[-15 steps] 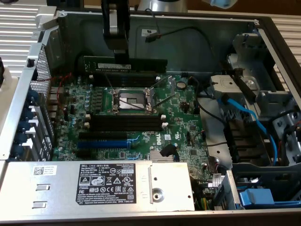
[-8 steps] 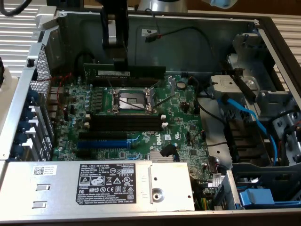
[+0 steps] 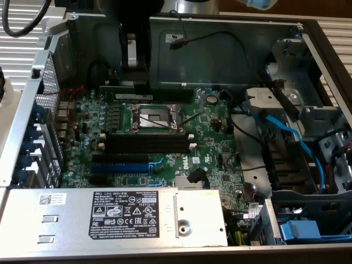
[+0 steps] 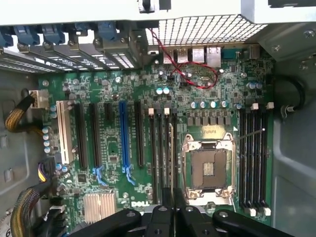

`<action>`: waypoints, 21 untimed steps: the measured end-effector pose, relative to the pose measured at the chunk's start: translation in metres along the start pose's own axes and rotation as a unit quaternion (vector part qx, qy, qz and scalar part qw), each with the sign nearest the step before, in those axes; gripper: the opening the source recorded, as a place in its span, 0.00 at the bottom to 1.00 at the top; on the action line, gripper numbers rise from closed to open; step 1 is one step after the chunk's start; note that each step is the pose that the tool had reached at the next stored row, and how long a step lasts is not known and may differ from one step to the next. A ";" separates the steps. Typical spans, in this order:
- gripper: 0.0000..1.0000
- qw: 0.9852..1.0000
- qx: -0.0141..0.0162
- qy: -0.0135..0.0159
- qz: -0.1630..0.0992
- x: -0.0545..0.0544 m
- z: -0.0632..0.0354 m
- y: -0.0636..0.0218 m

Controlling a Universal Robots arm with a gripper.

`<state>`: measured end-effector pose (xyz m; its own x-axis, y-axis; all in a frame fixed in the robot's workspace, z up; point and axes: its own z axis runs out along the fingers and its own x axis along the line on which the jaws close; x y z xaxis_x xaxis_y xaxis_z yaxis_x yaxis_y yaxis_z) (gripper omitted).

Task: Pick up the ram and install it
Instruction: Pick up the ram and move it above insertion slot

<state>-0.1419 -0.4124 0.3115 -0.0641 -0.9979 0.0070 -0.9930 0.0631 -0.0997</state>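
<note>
The ram (image 3: 165,94) is a long green stick, level and lengthwise above the motherboard (image 3: 220,148), seen just beyond the empty CPU socket (image 3: 153,116). My gripper (image 3: 142,87) comes down from above and is shut on the ram's middle. In the wrist view the ram (image 4: 171,158) shows edge-on as a thin line running out from my gripper (image 4: 174,200), along the black memory slots (image 4: 163,153) beside the socket (image 4: 207,165). How high it hangs over the board I cannot tell. The black memory slots (image 3: 146,144) with white clips lie nearer than the socket.
A blue expansion slot (image 3: 121,166) lies beside the black slots. The silver power-supply cover (image 3: 126,217) fills the near side. Blue cables (image 3: 286,132) and a drive bay crowd the exterior view's right. Case walls ring the board. A red wire (image 4: 197,79) loops near the rear ports.
</note>
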 end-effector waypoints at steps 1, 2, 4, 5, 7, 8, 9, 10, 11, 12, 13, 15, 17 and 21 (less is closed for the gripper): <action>0.12 1.000 0.000 0.000 0.000 0.000 0.0019 -0.0004; 0.12 1.000 0.000 0.000 0.001 0.000 0.0037 -0.0007; 0.12 1.000 0.000 0.000 0.001 0.001 0.0076 -0.0019; 0.12 1.000 0.000 0.000 0.001 0.002 0.0095 -0.0027; 0.12 1.000 0.000 0.000 0.001 0.005 0.0130 -0.0032; 0.12 1.000 0.000 0.000 0.001 0.008 0.0150 -0.0032; 0.12 1.000 0.000 0.000 0.002 0.012 0.0168 -0.0033; 0.12 1.000 0.000 0.000 0.002 0.016 0.0187 -0.0034; 0.12 1.000 0.000 0.000 0.002 0.020 0.0205 -0.0035; 0.12 1.000 0.000 0.000 0.002 0.022 0.0226 -0.0036; 0.12 1.000 0.000 0.000 0.002 0.022 0.0244 -0.0039; 0.12 1.000 0.000 0.000 0.002 0.022 0.0282 -0.0061; 0.12 1.000 0.000 0.000 0.002 0.020 0.0319 -0.0079; 0.12 1.000 0.000 0.001 -0.001 0.013 0.0371 -0.0053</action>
<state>-0.1338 -0.4260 0.2751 -0.0627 -0.9980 0.0093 -0.9932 0.0614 -0.0989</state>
